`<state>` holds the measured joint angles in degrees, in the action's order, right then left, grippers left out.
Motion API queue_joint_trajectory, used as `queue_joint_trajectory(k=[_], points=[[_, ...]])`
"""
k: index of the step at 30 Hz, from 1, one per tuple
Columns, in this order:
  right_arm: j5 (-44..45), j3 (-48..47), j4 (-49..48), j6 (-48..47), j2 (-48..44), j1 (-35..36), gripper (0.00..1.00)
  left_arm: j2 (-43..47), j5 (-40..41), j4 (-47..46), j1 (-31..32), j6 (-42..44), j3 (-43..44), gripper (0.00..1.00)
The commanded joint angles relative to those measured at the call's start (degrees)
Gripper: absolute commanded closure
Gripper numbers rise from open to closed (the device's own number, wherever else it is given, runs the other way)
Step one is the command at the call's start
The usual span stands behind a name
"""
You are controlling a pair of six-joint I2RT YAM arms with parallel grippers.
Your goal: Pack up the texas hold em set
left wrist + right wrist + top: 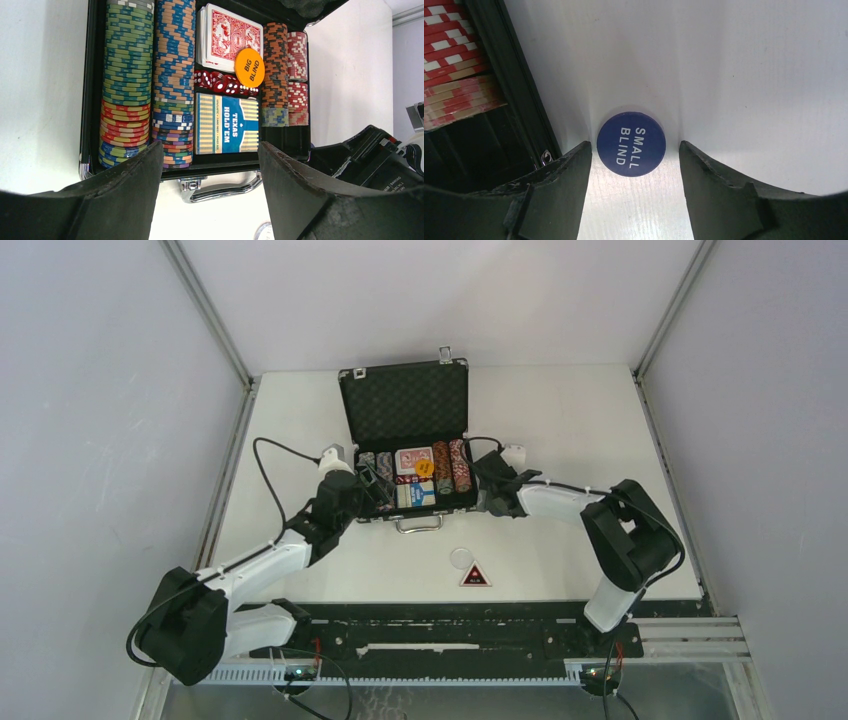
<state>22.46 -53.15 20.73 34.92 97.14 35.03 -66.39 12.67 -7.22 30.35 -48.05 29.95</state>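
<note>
legible markings, three items
orange token (pixel 249 67): "big blind"; blue card box (pixel 227 123): "texas hold'em"; dark blue token (pixel 631 144): "small blind".

A robotics lab cell: white table (pixel 570 440) boxed in by plain panels (pixel 100 440) on aluminium framing (pixel 208 315).

**Enclosure, top view.** A white table (pixel 580 420) fills the centre. Plain pale-grey wall panels close it in at 12 o'clock (pixel 430 290), 9 o'clock (pixel 90 440) and 3 o'clock (pixel 770 440). Slanted metal frame posts mark the rear corners at 11 o'clock (pixel 207 312) and 1 o'clock (pixel 668 312). At 6 o'clock a black mounting rail (pixel 440 635) spans the table's near edge, with a white slotted cable duct (pixel 430 675) just below it. Bare aluminium rails (pixel 690 635) lie at 4 o'clock. A triangular poker marker sits on the table just above the rail. Lighting is even and diffuse, and shadows are soft.
</note>
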Motion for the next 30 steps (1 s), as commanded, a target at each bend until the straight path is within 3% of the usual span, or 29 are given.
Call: queue_joint_trajectory(k=[1,8,30], points=[[1.0,-1.5,-0.1,-0.4,1.5,0.3,0.29,0.0,-0.5,-1.6,-0.3,0.0,0.3,0.26],[1.8,-1.4,0.8,-0.2,2.3,0.4,0.41,-0.1,-0.4,-1.7,-0.2,0.0,0.3,0.26],[0.8,-1.4,0.7,-0.2,-2.0,-0.5,0.46,-0.2,-0.6,-1.7,-0.3,-0.1,0.4,0.26]])
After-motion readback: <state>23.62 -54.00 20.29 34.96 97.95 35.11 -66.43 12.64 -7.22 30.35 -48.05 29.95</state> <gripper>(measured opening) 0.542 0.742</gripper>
